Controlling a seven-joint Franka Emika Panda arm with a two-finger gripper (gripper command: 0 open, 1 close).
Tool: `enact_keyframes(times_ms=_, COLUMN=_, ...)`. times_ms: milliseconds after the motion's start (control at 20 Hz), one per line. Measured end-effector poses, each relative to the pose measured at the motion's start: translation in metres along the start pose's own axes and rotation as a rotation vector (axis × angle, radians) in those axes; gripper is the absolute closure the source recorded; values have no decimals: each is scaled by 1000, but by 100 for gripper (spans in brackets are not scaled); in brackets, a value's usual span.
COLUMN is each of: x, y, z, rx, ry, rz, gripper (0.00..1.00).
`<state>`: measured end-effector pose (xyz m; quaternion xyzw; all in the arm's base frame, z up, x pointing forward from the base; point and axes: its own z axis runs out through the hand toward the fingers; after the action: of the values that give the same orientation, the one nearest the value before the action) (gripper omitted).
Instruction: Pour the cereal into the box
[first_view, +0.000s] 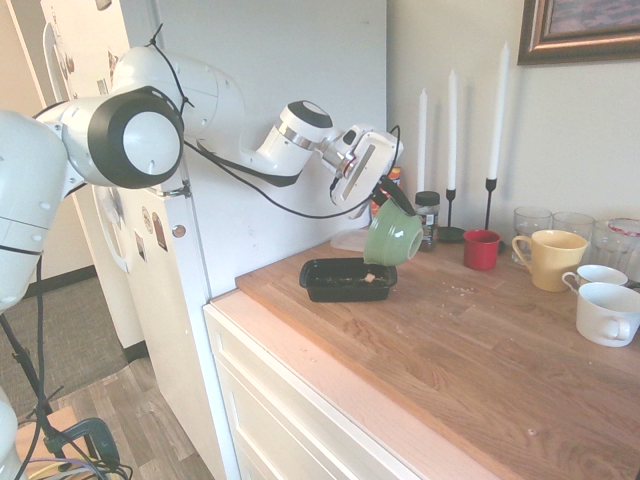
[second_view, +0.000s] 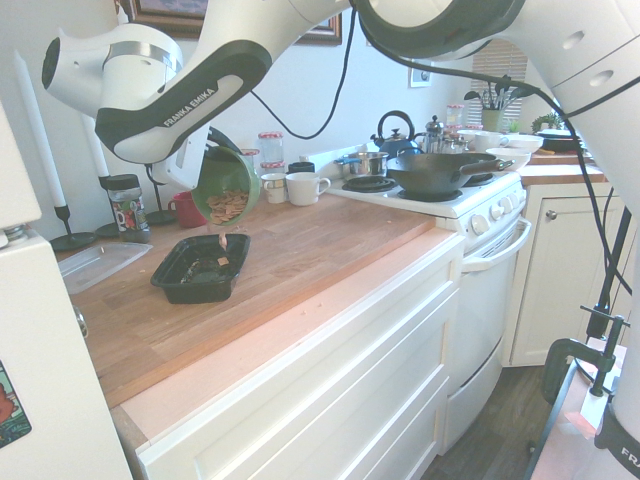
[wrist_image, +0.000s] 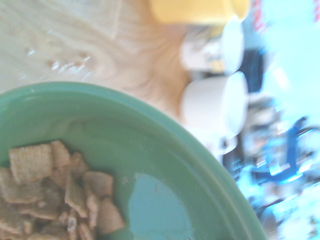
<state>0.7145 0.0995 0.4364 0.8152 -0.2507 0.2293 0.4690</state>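
We see a glossy white arm (first_view: 150, 110) built of rounded segments, with black rings at its joints. One dark band reads "FRANKA EMIKA" in white letters. A thin black cable runs along it. The fingers (first_view: 396, 196) are black.

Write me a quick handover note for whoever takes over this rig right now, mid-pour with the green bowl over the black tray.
Gripper: shut on the rim of the green bowl, bowl tipped steeply above the black tray.
Cereal: most of it sits in the bowl, piled toward the lowered rim; a few pieces lie in the tray, one is falling in the second exterior view.
Tray: on the wooden counter, directly under the bowl's lip.
Done: bowl lifted, tipped, pour begun.
Left: probably tip further until the bowl empties, keeping the lip over the tray, then set the bowl down.
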Motion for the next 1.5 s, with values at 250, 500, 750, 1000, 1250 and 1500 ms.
enact_keyframes(times_ms=250, x=-19, y=-23, z=-12, rx=-38, ry=93, rz=-37, gripper=100)
enact_keyframes(times_ms=500, x=-42, y=-40, z=-21, rx=-80, ry=211, rz=-70, gripper=100)
enact_keyframes(times_ms=750, x=-56, y=-51, z=-23, rx=-98, ry=283, rz=-88, gripper=100)
enact_keyframes(times_ms=1000, x=-59, y=-53, z=-20, rx=-111, ry=309, rz=-97, gripper=100)
enact_keyframes(times_ms=1250, x=-48, y=-38, z=-19, rx=-62, ry=218, rz=-30, gripper=100)
enact_keyframes(times_ms=1500, x=-10, y=21, z=-16, rx=66, ry=-20, rz=108, gripper=100)
